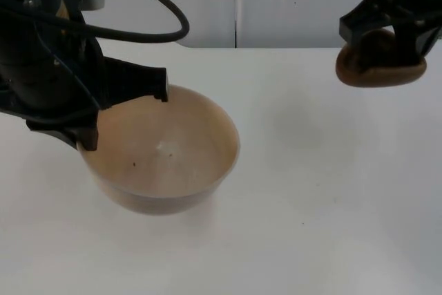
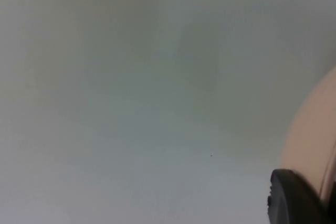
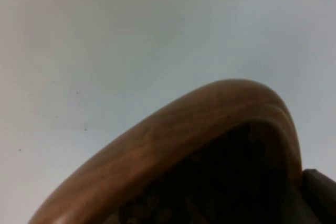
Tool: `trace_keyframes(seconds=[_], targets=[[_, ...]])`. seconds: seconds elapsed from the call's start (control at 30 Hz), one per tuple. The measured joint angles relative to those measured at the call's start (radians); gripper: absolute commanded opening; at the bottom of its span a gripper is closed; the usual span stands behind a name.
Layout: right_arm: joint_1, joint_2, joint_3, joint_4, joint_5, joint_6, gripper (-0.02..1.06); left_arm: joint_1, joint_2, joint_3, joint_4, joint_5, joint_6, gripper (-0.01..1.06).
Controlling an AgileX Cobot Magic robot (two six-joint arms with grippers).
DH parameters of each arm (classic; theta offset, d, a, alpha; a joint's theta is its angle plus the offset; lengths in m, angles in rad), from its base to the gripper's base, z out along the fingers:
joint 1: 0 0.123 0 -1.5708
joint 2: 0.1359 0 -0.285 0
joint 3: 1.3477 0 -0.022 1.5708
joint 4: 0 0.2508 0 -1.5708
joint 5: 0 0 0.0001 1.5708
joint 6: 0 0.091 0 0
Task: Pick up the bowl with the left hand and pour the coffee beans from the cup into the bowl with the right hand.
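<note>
White table top [image 1: 318,191], ending at a grey partition wall [image 1: 304,1]; one of each is recorded.

Bowl [image 1: 166,153]: one, pale wood, wide and round, held at its left rim by the left gripper [image 1: 124,112], whose fingers are closed over the rim edge, one finger outside and one at the inner wall. From the top view the interior is seen as bare apart from a small dark speck; whether the base rests on the table or is raised cannot be told. From the left wrist view a curved strip of the bowl's pale wall [image 2: 310,140] is recorded beside a black fingertip [image 2: 291,198], with plain table surface beyond.

Cup [image 1: 380,63]: one, dark brown wood, clamped by the right gripper [image 1: 390,36] well apart from the bowl, near the table's far right edge. From the right wrist view the cup's rounded brown rim [image 3: 210,124] is shown close up, with dark coffee beans [image 3: 210,192] inside, a detail not given by the top view.

Grippers: two.
</note>
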Motion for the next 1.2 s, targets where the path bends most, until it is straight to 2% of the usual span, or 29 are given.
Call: trace_keyframes(seconds=[0.23,0.57,0.67,0.7,0.8,0.83,0.97,1.0,1.13,1.2], targets=[[0.068,0.0,-0.002,0.0,-0.057,0.005,0.0,0.0,0.0,0.0,0.0,-0.001,0.0,0.0],[0.198,0.0,-0.008,-0.019,-0.246,0.01,0.0,0.0,0.0,0.0,-0.002,-0.002,0.0,0.0],[0.247,0.0,-0.008,-0.092,-0.284,0.021,0.0,0.0,0.0,0.0,-0.01,-0.005,0.0,0.0],[0.247,0.0,-0.008,-0.092,-0.284,0.021,0.0,0.0,0.0,0.0,-0.01,-0.005,0.0,0.0],[0.304,0.0,-0.008,-0.215,-0.297,0.068,0.0,0.0,0.0,0.0,-0.02,-0.009,0.0,0.0],[0.304,0.0,-0.008,-0.215,-0.297,0.068,0.0,0.0,0.0,0.0,-0.02,-0.009,0.0,0.0],[0.36,0.0,-0.008,-0.368,-0.302,0.134,0.0,0.0,0.0,0.0,-0.029,-0.013,0.0,0.0],[0.36,0.0,-0.008,-0.368,-0.302,0.134,0.0,0.0,0.0,0.0,-0.029,-0.013,0.0,0.0],[0.403,0.0,-0.008,-0.52,-0.291,0.181,0.0,0.0,0.0,0.0,-0.062,-0.024,-0.004,0.0],[0.411,0.0,-0.008,-0.553,-0.281,0.185,0.0,0.0,0.0,0.0,-0.072,-0.024,-0.004,0.0]])
